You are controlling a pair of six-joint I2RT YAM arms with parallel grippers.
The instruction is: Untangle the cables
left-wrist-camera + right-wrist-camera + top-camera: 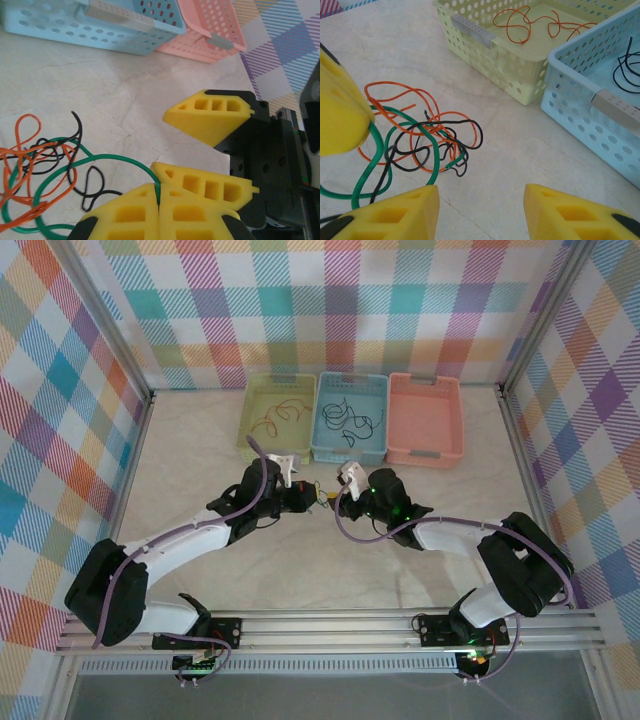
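Observation:
A tangle of cables (420, 135) in orange, black and green hangs in the air between the two grippers, seen small from above as the bunch (322, 498). My left gripper (159, 200) is shut on the green cable (115, 159), which loops away left into the tangle (40, 170). My right gripper (481, 212) stands open just right of the tangle, nothing between its yellow fingers (395, 215). In the top view the left gripper (308, 498) and the right gripper (343, 498) face each other closely.
Three baskets stand in a row at the back: a yellow-green one (252, 440) holding an orange cable (535, 20), a blue one (347, 455) holding a black cable (627, 70), and a pink one (425, 455). Checked walls enclose the table.

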